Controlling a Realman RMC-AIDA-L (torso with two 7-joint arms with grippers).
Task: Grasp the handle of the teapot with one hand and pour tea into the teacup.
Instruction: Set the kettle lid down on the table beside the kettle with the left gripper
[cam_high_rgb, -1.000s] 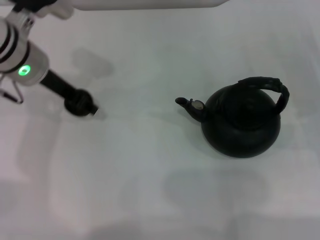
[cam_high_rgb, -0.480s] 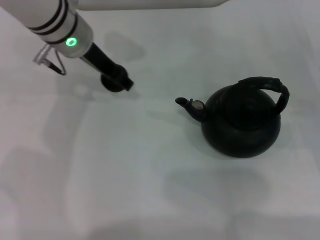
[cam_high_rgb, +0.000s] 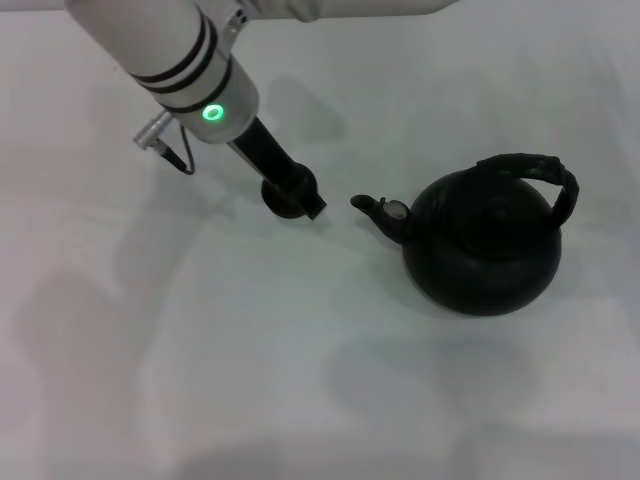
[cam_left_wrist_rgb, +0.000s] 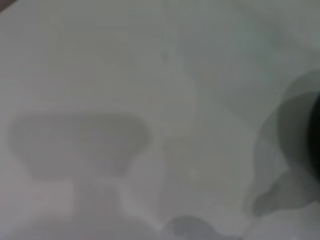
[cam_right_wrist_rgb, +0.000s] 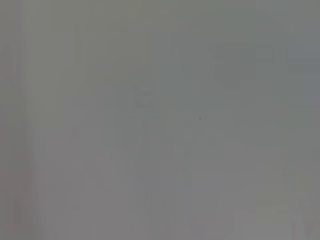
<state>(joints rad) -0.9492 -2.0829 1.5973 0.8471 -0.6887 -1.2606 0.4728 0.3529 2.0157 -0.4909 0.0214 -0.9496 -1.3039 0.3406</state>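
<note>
Black teapot right of centre on white table, spout to left, handle arched on top, untouched. Left gripper just left of spout, apart from it. Closed on something, cannot tell whether dark round end there is cup. No sign of right gripper. Looks like approach step, pour not begun. Next needs a grip closed around handle from above, then a tilt spout-down over cup.
</note>
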